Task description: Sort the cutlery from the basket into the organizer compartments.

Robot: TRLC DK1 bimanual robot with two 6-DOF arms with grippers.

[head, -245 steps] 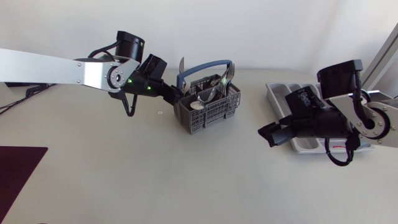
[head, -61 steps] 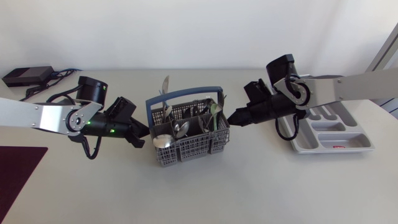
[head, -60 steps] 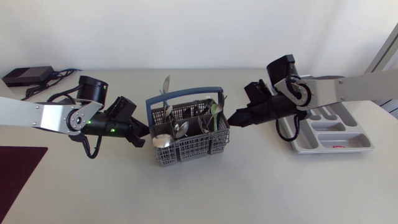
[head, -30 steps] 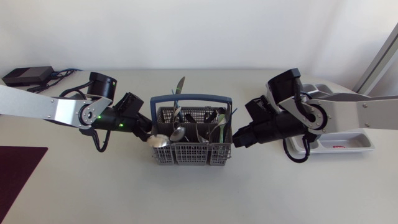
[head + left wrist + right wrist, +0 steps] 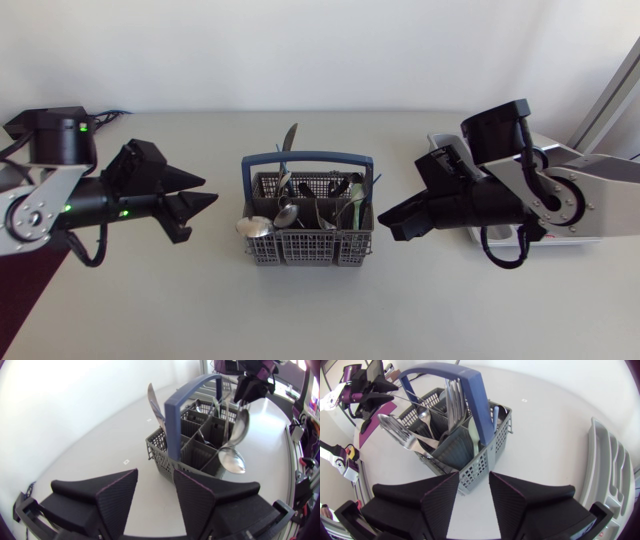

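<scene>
**Basket**: grey mesh with a blue handle. It is standing mid-tabletop, between your two arms.

**Cutlery:** still sitting in the basket's cells, upright or leaning.
- A knife is poking up past the handle.
- A spoon is hanging its bowl over the rim on your left arm's side.
- More silver pieces are bunching beside the handle.

**Organizer**: a grey tray lying at the right of the tabletop, well apart from the basket. Your right arm is covering most of it, so you cannot tell what its compartments are holding.

**Left gripper**: hovering near the basket's spoon side and pointing at it. Its fingers are standing apart and touching nothing.

**Right gripper**: hovering just beside the basket's opposite wall. Its fingers are also spread, and the basket is lying ahead of them, not between them.
</scene>
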